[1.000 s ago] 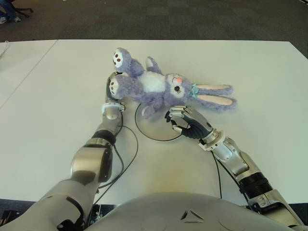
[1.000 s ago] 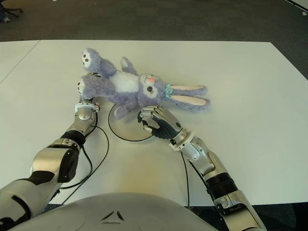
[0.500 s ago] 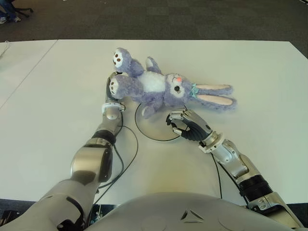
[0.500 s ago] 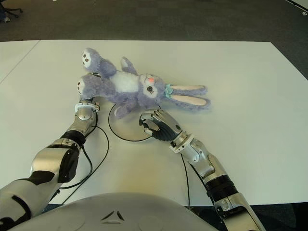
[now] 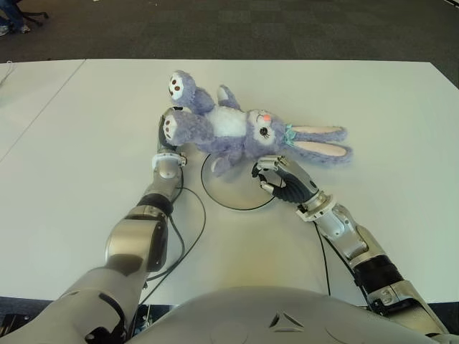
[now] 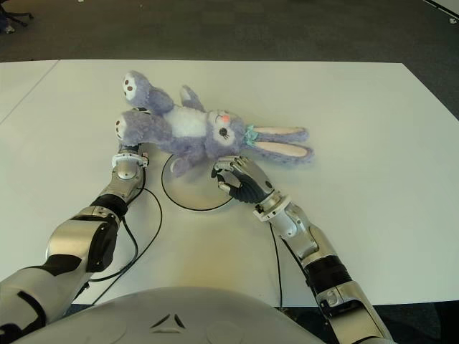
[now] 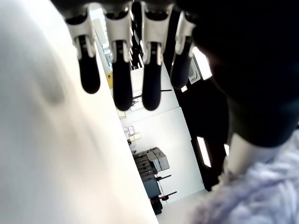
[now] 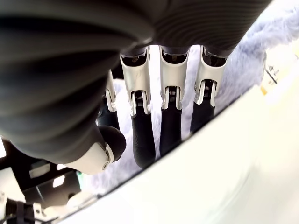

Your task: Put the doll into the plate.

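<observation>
The doll (image 5: 237, 129), a purple plush rabbit with a white belly and long ears, lies on its back on the white table (image 5: 79, 158). Its upper body and one arm overlap the far rim of the flat white plate (image 5: 233, 192). My right hand (image 5: 269, 174) hovers over the plate's right edge just below the doll's head, fingers loosely bent and holding nothing; the right wrist view shows its fingertips (image 8: 142, 144) close to the purple fur (image 8: 243, 60). My left hand (image 5: 165, 140) shows at the doll's nearer foot, partly hidden by it, fingers (image 7: 119, 88) straight.
A black cable (image 5: 192, 228) loops on the table from my left wrist toward my body. Dark carpet (image 5: 287, 29) lies beyond the table's far edge. The doll's ears (image 5: 319, 142) stretch out to the right of the plate.
My right hand has moved a little forward and right, still just below the doll's head. The doll and my left hand have not moved.
</observation>
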Action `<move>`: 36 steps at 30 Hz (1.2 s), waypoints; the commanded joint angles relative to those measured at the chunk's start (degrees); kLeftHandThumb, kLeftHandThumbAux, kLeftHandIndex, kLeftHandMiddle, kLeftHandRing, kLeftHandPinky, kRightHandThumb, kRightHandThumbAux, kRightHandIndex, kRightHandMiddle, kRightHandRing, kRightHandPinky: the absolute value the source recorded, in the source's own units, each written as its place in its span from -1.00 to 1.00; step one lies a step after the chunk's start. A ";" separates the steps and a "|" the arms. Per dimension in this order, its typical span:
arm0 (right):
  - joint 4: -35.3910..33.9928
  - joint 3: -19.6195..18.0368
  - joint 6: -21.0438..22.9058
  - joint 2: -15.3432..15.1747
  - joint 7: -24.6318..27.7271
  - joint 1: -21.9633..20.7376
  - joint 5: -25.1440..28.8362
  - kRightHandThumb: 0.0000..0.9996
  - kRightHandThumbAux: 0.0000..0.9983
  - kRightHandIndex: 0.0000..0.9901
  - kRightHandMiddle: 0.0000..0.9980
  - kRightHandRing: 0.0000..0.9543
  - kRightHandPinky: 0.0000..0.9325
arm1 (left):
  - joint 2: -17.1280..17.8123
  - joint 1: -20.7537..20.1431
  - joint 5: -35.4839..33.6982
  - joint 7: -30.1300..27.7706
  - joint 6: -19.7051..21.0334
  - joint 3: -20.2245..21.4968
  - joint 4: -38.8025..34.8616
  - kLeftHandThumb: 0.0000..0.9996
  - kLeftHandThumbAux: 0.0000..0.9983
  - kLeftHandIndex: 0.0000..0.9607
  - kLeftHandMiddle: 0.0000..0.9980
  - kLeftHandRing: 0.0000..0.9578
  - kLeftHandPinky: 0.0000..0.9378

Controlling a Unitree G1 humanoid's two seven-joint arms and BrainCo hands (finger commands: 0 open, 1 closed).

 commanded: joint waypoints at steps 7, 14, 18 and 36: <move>1.66 -0.22 -2.63 1.28 4.24 -3.90 7.97 0.41 0.41 -0.11 0.68 0.79 0.87 | -4.26 10.95 0.24 -1.38 7.16 -0.69 7.35 -1.00 0.50 -0.44 -0.28 -0.26 -0.38; 0.17 -0.67 -4.08 1.03 7.31 -4.79 11.75 0.41 0.39 -0.12 0.54 0.66 0.75 | -4.22 10.94 0.34 -1.56 7.19 -0.77 7.36 -1.00 0.49 -0.43 -0.28 -0.27 -0.40; 0.82 -1.27 -5.04 1.33 6.27 -4.78 10.29 0.40 0.40 -0.14 0.41 0.52 0.65 | -4.21 10.94 0.34 -1.68 7.13 -0.78 7.35 -1.00 0.48 -0.43 -0.28 -0.27 -0.39; 5.25 -2.07 -8.31 2.16 4.03 -6.59 6.85 -0.31 -0.48 -0.38 0.04 0.27 0.44 | -4.21 11.00 0.65 -0.94 6.88 -1.03 7.32 -1.00 0.50 -0.44 -0.30 -0.28 -0.37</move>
